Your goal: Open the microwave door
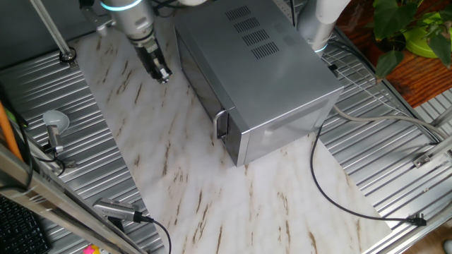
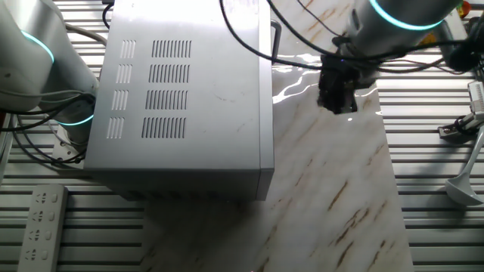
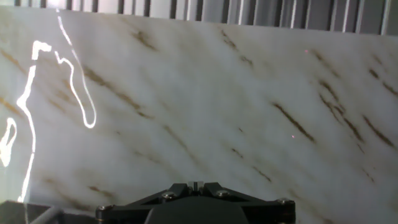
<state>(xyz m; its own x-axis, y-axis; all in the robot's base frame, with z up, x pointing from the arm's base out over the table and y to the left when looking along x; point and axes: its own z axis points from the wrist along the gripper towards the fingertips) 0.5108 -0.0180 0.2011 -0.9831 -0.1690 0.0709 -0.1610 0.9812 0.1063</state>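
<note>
Pincer (image 1: 162, 73) fingertips too small to judge; microwave door (image 1: 201, 81) seen edge-on.

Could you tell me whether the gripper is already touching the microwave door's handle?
No, the gripper hangs over bare marble, well apart from the handle at the door's near edge.

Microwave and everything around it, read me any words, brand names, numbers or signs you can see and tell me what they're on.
No text can be read in any view.
The microwave: only vent slots on its top, no brand or label visible.
The microwave door: seen edge-on, no print visible.
The power strip: any marks are too small to read.
The gripper: no lettering visible.
</note>
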